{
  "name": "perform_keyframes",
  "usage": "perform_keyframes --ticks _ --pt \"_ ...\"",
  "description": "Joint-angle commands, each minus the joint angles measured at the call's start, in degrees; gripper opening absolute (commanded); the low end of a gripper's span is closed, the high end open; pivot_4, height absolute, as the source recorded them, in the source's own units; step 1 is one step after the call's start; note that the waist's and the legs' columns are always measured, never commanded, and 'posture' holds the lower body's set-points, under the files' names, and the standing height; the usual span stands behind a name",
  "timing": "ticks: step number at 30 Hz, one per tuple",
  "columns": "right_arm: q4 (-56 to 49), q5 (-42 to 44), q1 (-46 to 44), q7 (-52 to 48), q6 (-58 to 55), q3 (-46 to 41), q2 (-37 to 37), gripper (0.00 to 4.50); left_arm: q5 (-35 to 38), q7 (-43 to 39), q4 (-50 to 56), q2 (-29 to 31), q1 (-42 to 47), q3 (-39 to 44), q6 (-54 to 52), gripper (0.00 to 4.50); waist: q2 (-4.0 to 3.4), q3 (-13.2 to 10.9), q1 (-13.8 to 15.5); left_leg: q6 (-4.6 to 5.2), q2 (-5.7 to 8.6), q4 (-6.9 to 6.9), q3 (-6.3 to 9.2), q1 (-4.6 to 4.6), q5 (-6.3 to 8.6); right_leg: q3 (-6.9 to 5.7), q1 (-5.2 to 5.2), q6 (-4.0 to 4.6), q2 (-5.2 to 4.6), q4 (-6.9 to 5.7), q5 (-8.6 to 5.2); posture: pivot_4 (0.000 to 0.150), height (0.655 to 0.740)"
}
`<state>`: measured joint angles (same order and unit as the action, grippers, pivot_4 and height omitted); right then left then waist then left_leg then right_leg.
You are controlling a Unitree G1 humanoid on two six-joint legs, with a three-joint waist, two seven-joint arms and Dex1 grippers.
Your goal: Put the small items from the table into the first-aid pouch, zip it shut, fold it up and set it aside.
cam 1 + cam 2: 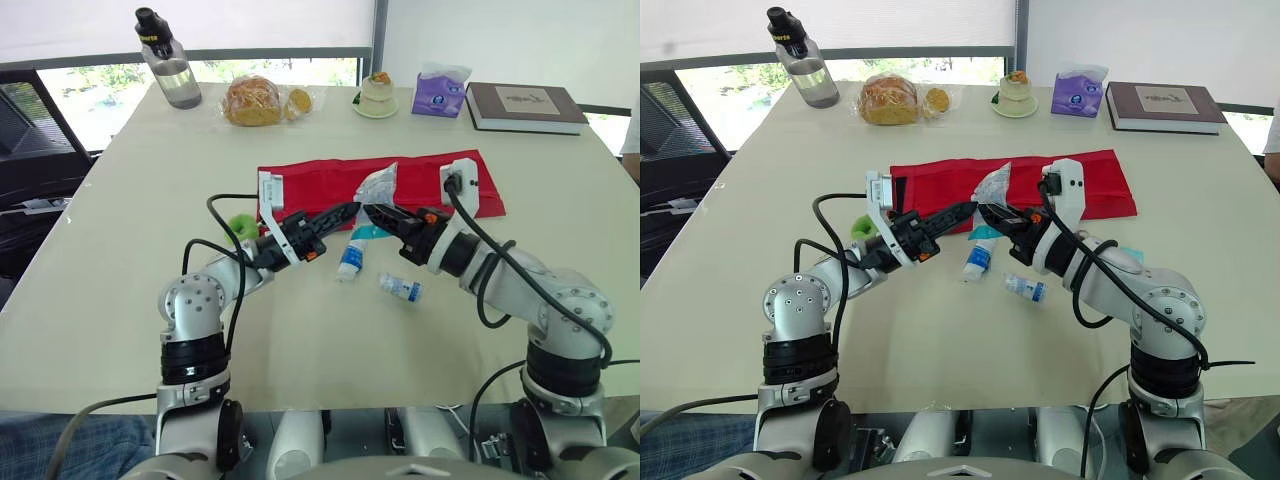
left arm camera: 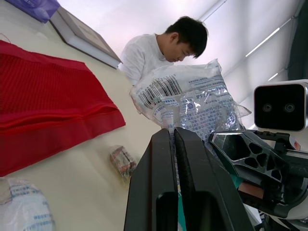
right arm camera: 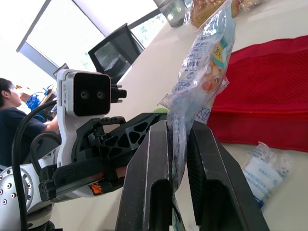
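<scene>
The red first-aid pouch (image 1: 330,182) lies flat across the middle of the table. My right gripper (image 1: 372,210) is shut on the lower end of a clear printed plastic packet (image 1: 379,184) and holds it upright just above the pouch's near edge. My left gripper (image 1: 348,211) is shut, its tips pinching the packet's lower end too, facing the right gripper. On the table in front of the pouch lie a white tube with a blue cap (image 1: 349,259), a small bottle (image 1: 401,288) and a teal item (image 1: 366,232). A green object (image 1: 240,224) sits by my left arm.
Along the far edge stand a water bottle (image 1: 168,62), a bag of bread (image 1: 256,100), a dessert cup (image 1: 377,95), a purple tissue pack (image 1: 440,90) and a book (image 1: 525,106). A person (image 2: 159,50) sits at the right side. A black chair (image 1: 30,150) stands at the left.
</scene>
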<state>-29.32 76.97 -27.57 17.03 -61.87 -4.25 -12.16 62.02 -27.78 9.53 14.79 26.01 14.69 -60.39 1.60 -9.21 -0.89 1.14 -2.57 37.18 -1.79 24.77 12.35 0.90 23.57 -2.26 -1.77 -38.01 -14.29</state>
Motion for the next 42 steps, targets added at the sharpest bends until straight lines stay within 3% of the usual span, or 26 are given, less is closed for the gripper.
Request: perform_keyframes --ticks 1,4,7,11,14,18,23,34,42 --pt "-0.3 0.1 0.3 0.7 2.3 -1.0 -1.0 0.02 0.8 -0.7 2.8 1.3 -0.4 0.3 1.6 0.00 0.00 0.0 0.0 0.00 0.00 0.00 0.00 0.00 0.00 0.00 0.00 0.00 0.00 0.00 0.00 0.150 0.7400" --pt "0.1 0.3 0.2 0.2 3.1 -0.7 -1.3 0.02 -0.3 -0.2 2.5 2.2 -0.7 0.1 2.6 0.00 0.00 0.0 0.0 0.00 0.00 0.00 -0.01 0.00 0.00 0.01 0.00 0.00 0.00 0.01 0.00 0.150 0.7400" --pt "0.5 0.2 0.2 -0.7 3.6 -0.3 -1.8 0.00 -1.5 -0.2 2.1 3.3 -0.8 -0.2 3.9 0.83 0.00 0.0 0.0 0.00 0.00 -0.02 0.00 0.00 0.00 0.00 0.00 0.00 0.00 0.01 0.00 0.150 0.7400" --pt "0.8 -0.2 0.7 -1.7 3.9 -0.2 -2.4 0.00 -5.8 -1.1 2.2 6.5 -0.9 -0.8 7.1 2.87 0.00 0.0 0.0 0.00 0.00 -0.02 -0.01 0.00 0.00 0.01 0.00 0.00 0.00 0.02 0.00 0.150 0.7400" --pt "1.0 -0.8 1.7 -2.9 4.4 -0.5 -3.4 0.00 -16.7 -2.7 1.4 12.6 -1.2 -4.4 14.4 4.40 -0.01 0.0 0.0 0.00 0.00 -0.04 -0.03 -0.01 0.00 0.01 0.01 0.01 0.01 0.02 -0.01 0.150 0.7400" --pt "-0.1 -3.2 4.1 -6.7 5.1 0.0 -6.0 0.00 -35.1 -5.3 -3.4 21.9 -2.2 -12.6 28.0 4.47 -0.03 0.0 0.1 0.00 -0.02 -0.13 -0.08 -0.04 0.00 0.05 0.02 0.05 -0.01 0.06 -0.03 0.150 0.7400" --pt "-3.9 -4.3 7.4 -12.6 5.4 0.2 -9.5 0.00 -48.8 -7.7 -13.2 26.5 -0.1 -18.3 42.0 4.47 -0.04 0.0 0.2 0.00 -0.16 -0.23 -0.15 0.01 0.01 0.08 0.09 0.10 -0.12 0.15 -0.06 0.150 0.7400" --pt "-5.7 -7.5 10.0 -14.3 7.1 1.1 -11.1 0.00 -67.2 -7.2 -30.8 22.0 10.7 -28.5 59.0 4.47 -0.02 0.0 0.3 0.00 -0.14 -0.27 -0.43 0.01 0.00 0.03 0.10 0.01 -0.12 0.15 -0.02 0.150 0.7400" --pt "-6.3 -9.2 10.5 -14.0 7.7 1.3 -10.6 0.00 -73.0 -4.5 -42.5 17.9 15.5 -29.7 64.5 4.47 -0.02 0.0 0.2 0.00 -0.08 -0.27 -0.47 0.02 0.00 0.03 0.10 -0.03 -0.05 0.13 -0.01 0.150 0.7400"
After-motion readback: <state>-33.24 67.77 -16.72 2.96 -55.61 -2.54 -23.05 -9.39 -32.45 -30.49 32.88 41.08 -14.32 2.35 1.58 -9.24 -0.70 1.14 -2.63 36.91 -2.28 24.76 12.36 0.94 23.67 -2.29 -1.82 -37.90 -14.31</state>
